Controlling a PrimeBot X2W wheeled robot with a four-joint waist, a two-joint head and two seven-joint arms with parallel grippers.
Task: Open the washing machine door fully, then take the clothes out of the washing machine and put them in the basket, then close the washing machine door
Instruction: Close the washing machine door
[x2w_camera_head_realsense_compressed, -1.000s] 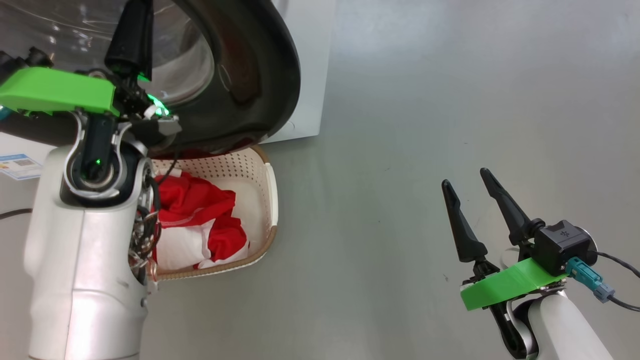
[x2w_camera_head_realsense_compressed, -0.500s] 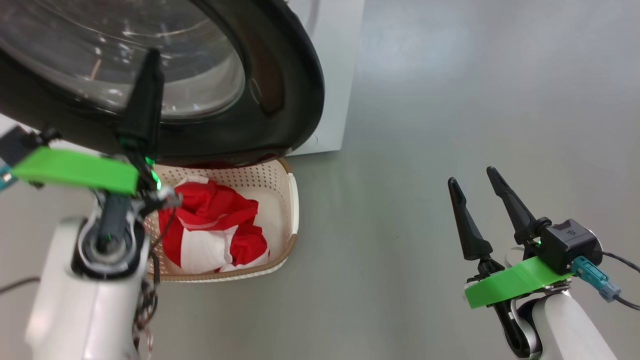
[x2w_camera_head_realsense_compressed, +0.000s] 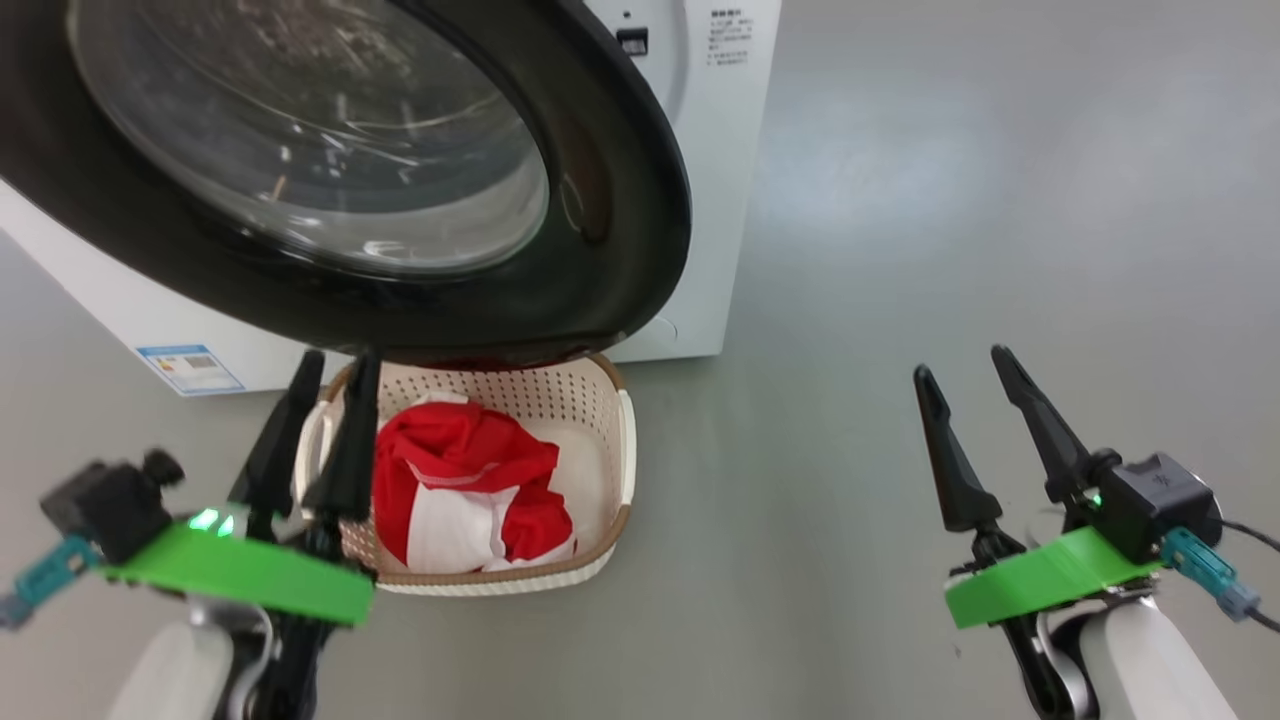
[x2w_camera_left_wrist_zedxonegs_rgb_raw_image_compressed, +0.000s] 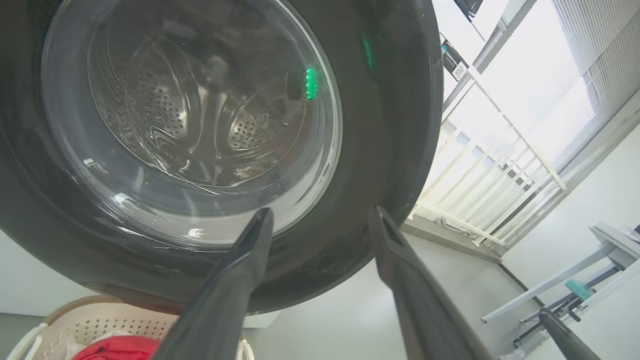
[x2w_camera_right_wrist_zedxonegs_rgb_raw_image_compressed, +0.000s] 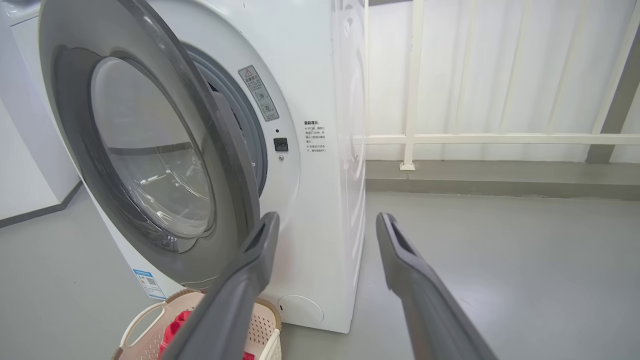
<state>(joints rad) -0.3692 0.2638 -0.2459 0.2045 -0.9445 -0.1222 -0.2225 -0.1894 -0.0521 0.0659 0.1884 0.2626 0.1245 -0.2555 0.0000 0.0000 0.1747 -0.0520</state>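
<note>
Left gripper (x2w_camera_head_realsense_compressed: 340, 357) dropped beside the basket (x2w_camera_head_realsense_compressed: 612, 470), jaws now apart, right gripper (x2w_camera_head_realsense_compressed: 960, 362) same; clothes (x2w_camera_head_realsense_compressed: 450, 470) in, washing machine door (x2w_camera_head_realsense_compressed: 625, 200) shuts nxt imo.

Labels in sight, none I can read.
I've got a blue label (x2w_camera_head_realsense_compressed: 190, 368) low on the washing machine (x2w_camera_head_realsense_compressed: 722, 180) front, a sticker (x2w_camera_right_wrist_zedxonegs_rgb_raw_image_compressed: 259, 92) with a red triangle beside the opening and a block of small print (x2w_camera_right_wrist_zedxonegs_rgb_raw_image_compressed: 315, 136) next to it, all too small.
</note>
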